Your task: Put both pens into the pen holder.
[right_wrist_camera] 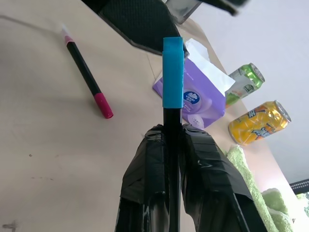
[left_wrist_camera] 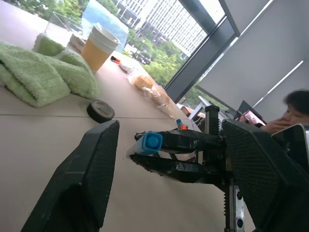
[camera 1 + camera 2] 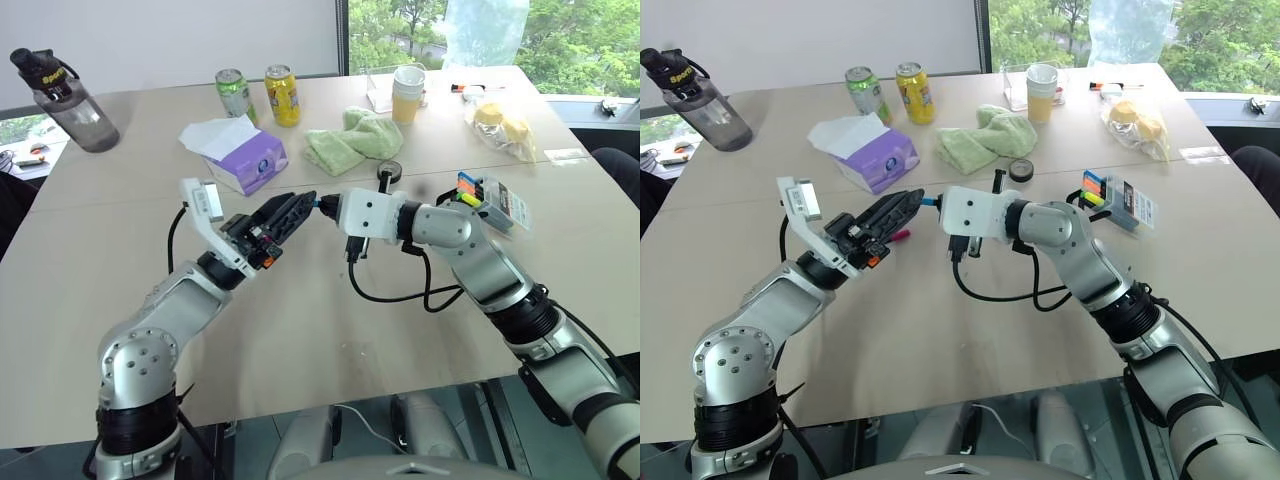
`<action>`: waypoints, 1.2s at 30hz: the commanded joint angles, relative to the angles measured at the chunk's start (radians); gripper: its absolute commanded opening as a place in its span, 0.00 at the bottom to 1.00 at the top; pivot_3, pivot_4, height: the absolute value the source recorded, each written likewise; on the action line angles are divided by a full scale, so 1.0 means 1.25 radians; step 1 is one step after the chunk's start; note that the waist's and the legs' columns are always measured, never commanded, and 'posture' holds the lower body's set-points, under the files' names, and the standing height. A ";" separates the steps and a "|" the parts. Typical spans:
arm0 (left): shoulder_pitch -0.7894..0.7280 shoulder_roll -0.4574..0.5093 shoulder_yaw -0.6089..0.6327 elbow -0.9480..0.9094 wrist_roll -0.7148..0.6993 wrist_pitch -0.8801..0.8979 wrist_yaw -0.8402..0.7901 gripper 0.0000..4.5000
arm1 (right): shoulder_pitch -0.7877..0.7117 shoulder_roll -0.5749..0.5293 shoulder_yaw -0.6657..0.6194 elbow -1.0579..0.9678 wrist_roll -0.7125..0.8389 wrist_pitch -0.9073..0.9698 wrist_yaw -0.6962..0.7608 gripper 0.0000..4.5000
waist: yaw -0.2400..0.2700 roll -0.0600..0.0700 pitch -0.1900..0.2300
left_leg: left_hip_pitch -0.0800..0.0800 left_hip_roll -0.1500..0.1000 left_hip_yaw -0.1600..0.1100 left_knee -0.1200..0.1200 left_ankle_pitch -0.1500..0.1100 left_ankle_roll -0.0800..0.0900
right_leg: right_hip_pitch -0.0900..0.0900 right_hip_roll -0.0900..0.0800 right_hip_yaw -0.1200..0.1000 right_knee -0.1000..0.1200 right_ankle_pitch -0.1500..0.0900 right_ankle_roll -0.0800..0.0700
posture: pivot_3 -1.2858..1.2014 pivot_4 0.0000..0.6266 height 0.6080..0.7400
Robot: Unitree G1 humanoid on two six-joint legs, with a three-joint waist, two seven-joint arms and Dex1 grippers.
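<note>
Several marker tips (image 3: 1095,190) in pen holder (image 3: 1128,208)

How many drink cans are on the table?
2: a green can and a yellow can, standing side by side near the far edge, behind the purple tissue box. Others may be hidden, though none shows.

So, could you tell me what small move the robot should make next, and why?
Probably draw the left hand back, clear of the blue-capped pen. Its fingers stand open on either side of the cap, while the right hand is shut on the pen's barrel. Once clear, the right arm could carry it to the pen holder.
</note>
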 commanded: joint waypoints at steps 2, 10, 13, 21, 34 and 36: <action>0.052 0.064 0.025 -0.016 0.073 -0.042 -0.116 0.79 | -0.027 -0.043 -0.055 0.013 -0.015 -0.010 0.008 0.00 | 0.000 0.000 0.000 | 0.000 0.000 0.000 0.000 0.000 0.000 | 0.000 0.000 0.000 0.000 0.000 0.000 | 0.52 0.24 1.00; 0.108 0.325 -0.088 -0.029 0.390 -0.161 -0.409 0.79 | -0.052 -0.142 -0.131 0.008 -0.014 0.021 0.041 0.00 | 0.002 0.003 0.002 | 0.000 0.000 0.001 -0.001 0.000 0.000 | 0.000 0.000 0.000 -0.001 0.000 0.000 | 0.52 0.24 1.00; 0.088 0.343 -0.085 -0.015 0.407 -0.181 -0.463 0.79 | -0.078 -0.162 -0.145 -0.006 -0.020 0.052 0.055 0.00 | 0.000 0.004 0.002 | 0.000 0.000 0.001 -0.002 0.000 0.000 | -0.001 0.000 0.001 -0.001 0.000 0.000 | 0.52 0.24 1.00; 0.046 0.347 -0.061 0.023 0.421 -0.178 -0.523 0.79 | -0.157 -0.211 -0.199 -0.051 -0.009 0.237 0.089 0.00 | 0.001 0.004 0.002 | -0.001 0.000 0.001 -0.002 0.000 0.000 | -0.001 0.000 0.001 -0.001 0.000 0.000 | 0.52 0.24 1.00; 0.038 0.328 -0.068 0.028 0.436 -0.167 -0.543 0.79 | -0.167 -0.283 -0.198 -0.058 0.034 0.488 0.153 0.00 | 0.001 0.004 0.002 | -0.001 0.000 0.001 -0.002 0.000 0.000 | -0.002 0.000 0.004 -0.001 0.000 0.000 | 0.52 0.24 1.00; 0.038 0.327 -0.068 0.026 0.437 -0.167 -0.542 0.79 | -0.169 -0.284 -0.195 -0.054 0.036 0.489 0.148 0.00 | 0.001 0.004 0.002 | -0.001 0.000 0.001 -0.002 0.000 0.000 | -0.002 0.000 0.004 -0.001 0.000 0.000 | 0.52 0.24 1.00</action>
